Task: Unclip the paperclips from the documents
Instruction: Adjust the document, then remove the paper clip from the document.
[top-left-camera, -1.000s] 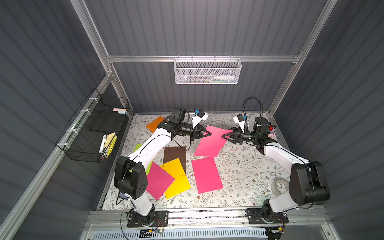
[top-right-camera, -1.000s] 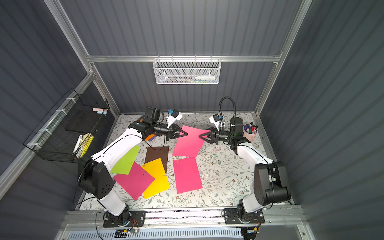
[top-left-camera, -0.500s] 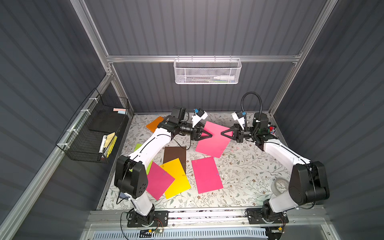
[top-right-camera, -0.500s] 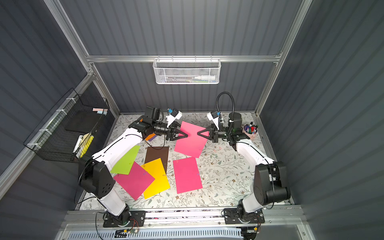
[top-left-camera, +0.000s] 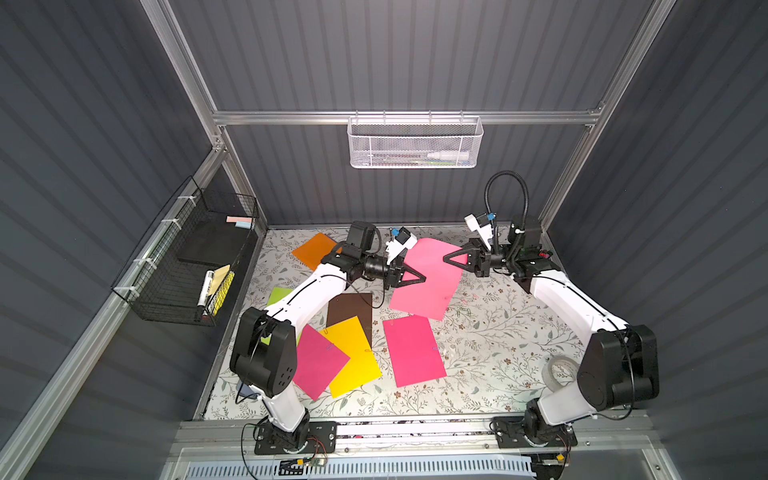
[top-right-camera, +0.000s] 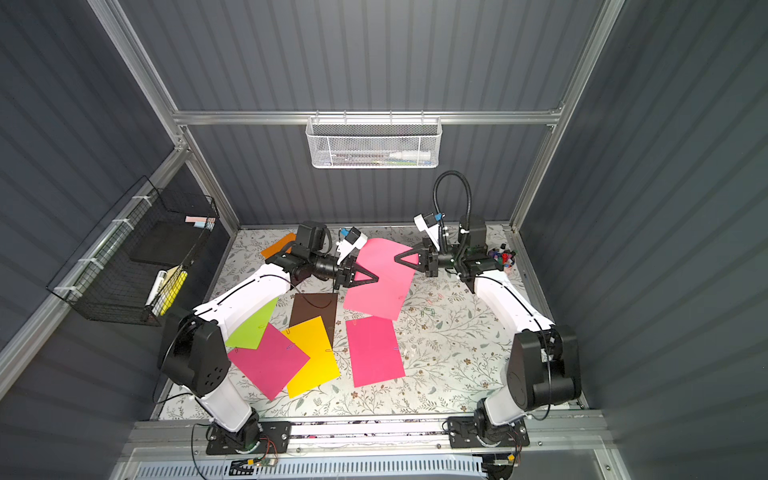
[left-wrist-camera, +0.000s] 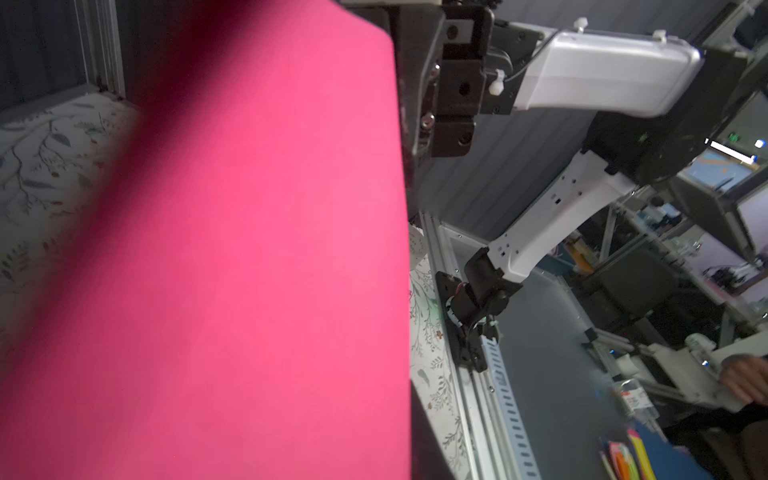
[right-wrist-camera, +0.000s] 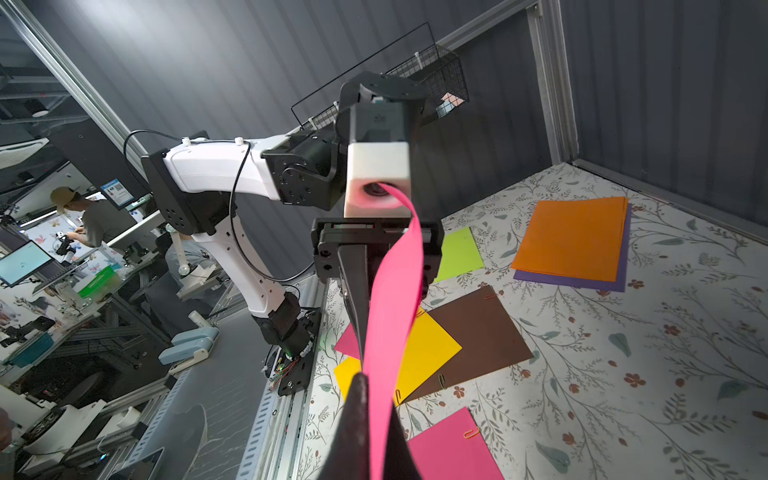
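The floral-print table (top-left-camera: 498, 332) carries a scatter of letter-size coloured sheets. Over its far middle the left arm (top-left-camera: 316, 291) and the right arm (top-left-camera: 569, 299) reach toward each other. Between them a light pink sheet (top-left-camera: 432, 291) hangs lifted off the surface, its lower edge drooping toward a front magenta sheet (top-left-camera: 413, 351) that lies flat. Left of that, a yellow sheet (top-left-camera: 353, 357) overlaps a brown sheet (top-left-camera: 349, 309) and is itself partly covered by a left magenta sheet (top-left-camera: 320, 361). A lime green sheet (top-right-camera: 253, 328) sits under the left arm. At the far left an orange sheet (top-left-camera: 313, 249) lies with a purple sheet (right-wrist-camera: 569, 281) peeking from beneath it.

The left gripper (top-left-camera: 423, 279) has its jaws pinched together on the left edge of the light pink sheet. The right gripper (top-left-camera: 445, 258) is clamped just as tightly on the sheet's far right part; in the right wrist view the paper runs edge-on out from between its fingers.

An orange paperclip (right-wrist-camera: 471, 433) sits on the edge of the front magenta sheet, and a few loose paperclips (top-left-camera: 460, 312) lie on the table just right of the held sheet
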